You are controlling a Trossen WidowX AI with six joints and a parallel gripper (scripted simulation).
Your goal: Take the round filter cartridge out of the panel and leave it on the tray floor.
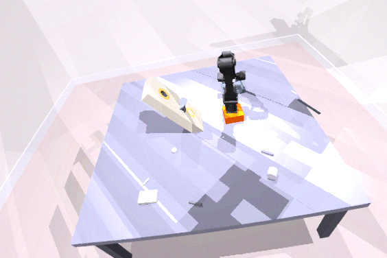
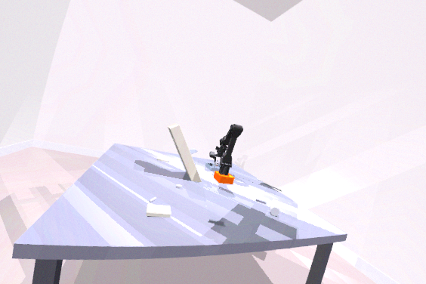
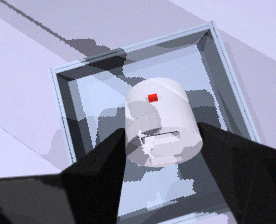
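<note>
The white round filter cartridge (image 3: pixel 162 112) is between the black fingers of my gripper (image 3: pixel 160 131) in the wrist view, with a red mark on its side and a slot showing on its near end. My gripper is shut on it. The cartridge is over the pale blue tray (image 3: pixel 175 65), inside the outline of its walls; whether it touches the tray floor cannot be told. The cream service panel (image 1: pixel 154 103) (image 2: pixel 185 154) stands tilted, with a dark round opening in a yellow ring and a second yellow ring lower down. In the top view the arm hides the fingers and most of the tray.
The orange arm base (image 1: pixel 234 117) (image 2: pixel 223 178) stands beside the panel. A grey-blue part (image 1: pixel 183 102) sticks out from the panel face. A white block (image 1: pixel 147 196) (image 2: pixel 158 211), a white cylinder (image 1: pixel 272 173) (image 2: pixel 274 211) and several small pieces lie farther away on the table.
</note>
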